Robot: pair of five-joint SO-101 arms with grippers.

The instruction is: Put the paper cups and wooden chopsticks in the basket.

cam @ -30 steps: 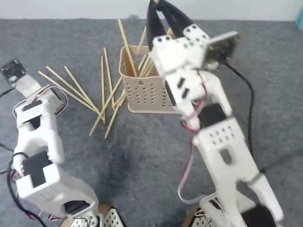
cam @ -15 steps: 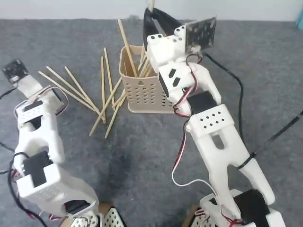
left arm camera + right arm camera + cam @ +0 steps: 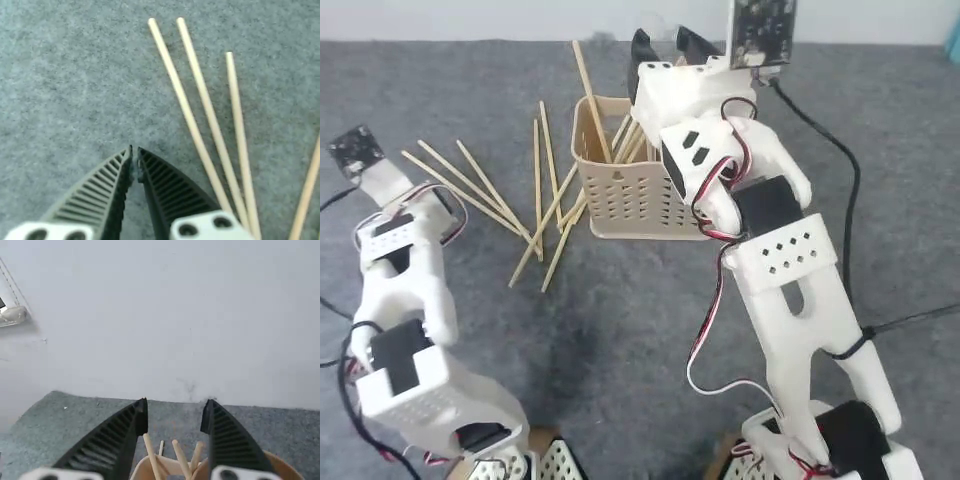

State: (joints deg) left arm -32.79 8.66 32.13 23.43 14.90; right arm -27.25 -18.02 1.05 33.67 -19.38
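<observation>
The left gripper (image 3: 134, 160) is hanging low over the grey worktop (image 3: 620, 330), with its jaws together and holding nothing. Just beside it, loose chopsticks (image 3: 537, 190) are lying flat, and some are leaning on the basket (image 3: 630, 200). More sticks (image 3: 588, 95) are standing inside the basket. The right gripper (image 3: 663, 45) is hanging above the basket's far side, jaws apart and empty. It is sitting lower than a second ago and is facing another way.
</observation>
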